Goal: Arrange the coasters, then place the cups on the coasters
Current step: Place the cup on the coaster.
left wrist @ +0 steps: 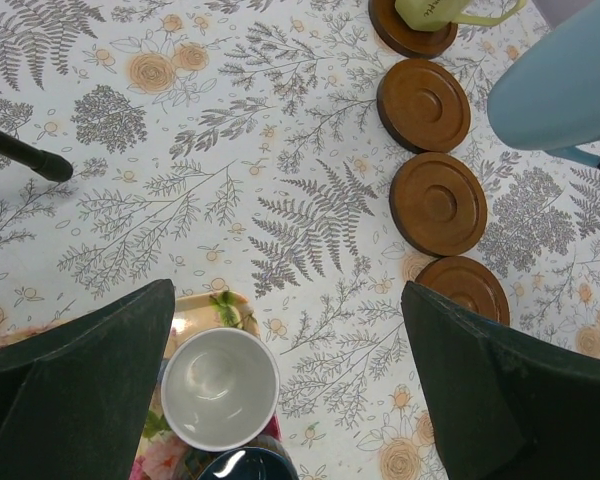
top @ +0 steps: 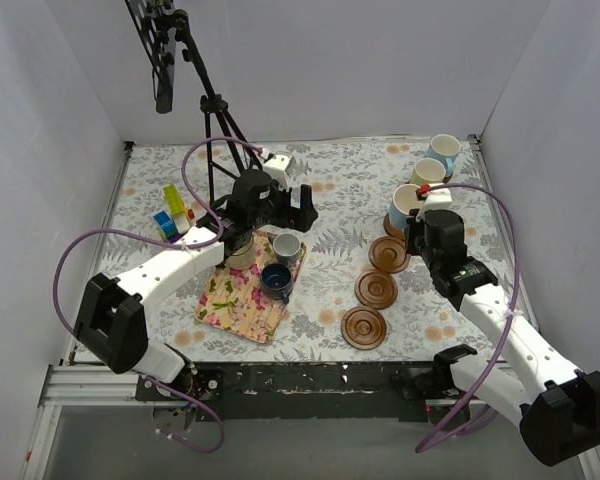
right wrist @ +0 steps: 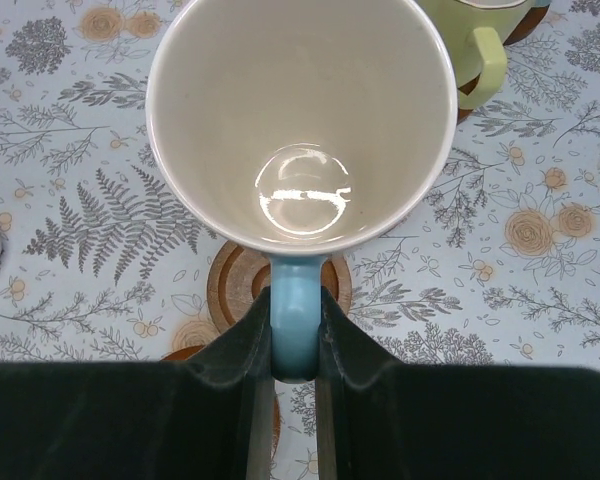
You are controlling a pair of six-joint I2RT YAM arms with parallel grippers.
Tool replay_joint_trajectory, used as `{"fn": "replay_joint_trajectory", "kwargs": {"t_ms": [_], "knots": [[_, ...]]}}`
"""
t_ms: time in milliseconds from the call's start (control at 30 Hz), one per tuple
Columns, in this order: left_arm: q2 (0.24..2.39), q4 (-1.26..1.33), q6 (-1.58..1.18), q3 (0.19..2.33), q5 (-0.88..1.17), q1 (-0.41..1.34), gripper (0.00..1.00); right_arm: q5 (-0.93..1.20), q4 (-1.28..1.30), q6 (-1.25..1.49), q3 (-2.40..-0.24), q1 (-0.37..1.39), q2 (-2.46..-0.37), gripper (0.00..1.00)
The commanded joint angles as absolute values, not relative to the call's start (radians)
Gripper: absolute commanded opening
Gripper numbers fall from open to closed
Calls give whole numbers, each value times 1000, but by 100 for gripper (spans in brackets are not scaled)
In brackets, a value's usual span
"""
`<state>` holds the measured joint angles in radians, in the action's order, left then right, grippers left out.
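My right gripper [right wrist: 295, 335] is shut on the handle of a light blue cup [right wrist: 300, 120], holding it upright over a brown coaster [right wrist: 230, 290]. In the top view the same cup [top: 407, 202] hangs at the far end of a row of three bare coasters [top: 376, 289]. Beside it a yellow-green cup [right wrist: 480, 45] stands on its own coaster [left wrist: 405, 35]. My left gripper [left wrist: 290, 370] is open above the table, with a grey-white cup [left wrist: 220, 388] and a navy cup [left wrist: 245, 465] just below it, and nothing sits between its fingers [left wrist: 80, 380].
The grey-white and navy cups stand on a floral cloth mat [top: 235, 305] at centre left. Another light blue cup [top: 443, 152] stands at the back right corner. Toy blocks [top: 170, 212] and a tripod leg [left wrist: 25, 155] stand at the left. White walls enclose the table.
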<state>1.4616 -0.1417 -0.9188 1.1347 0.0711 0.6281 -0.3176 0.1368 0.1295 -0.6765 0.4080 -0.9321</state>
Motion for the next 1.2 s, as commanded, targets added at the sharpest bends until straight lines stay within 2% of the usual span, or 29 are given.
{"fn": "replay_joint_trajectory", "kwargs": {"t_ms": [0, 433, 867, 1167], "knots": [[1401, -104, -900, 1114, 77, 632, 98, -258, -29, 104, -696, 361, -905, 1], [1278, -64, -926, 979, -21, 624, 98, -57, -92, 40, -707, 207, -980, 1], [1074, -23, -960, 824, -46, 425, 98, 184, -155, 14, -680, 60, -1068, 1], [1037, -9, -930, 793, -132, 380, 98, 179, -238, 5, -609, 54, -1077, 1]]}}
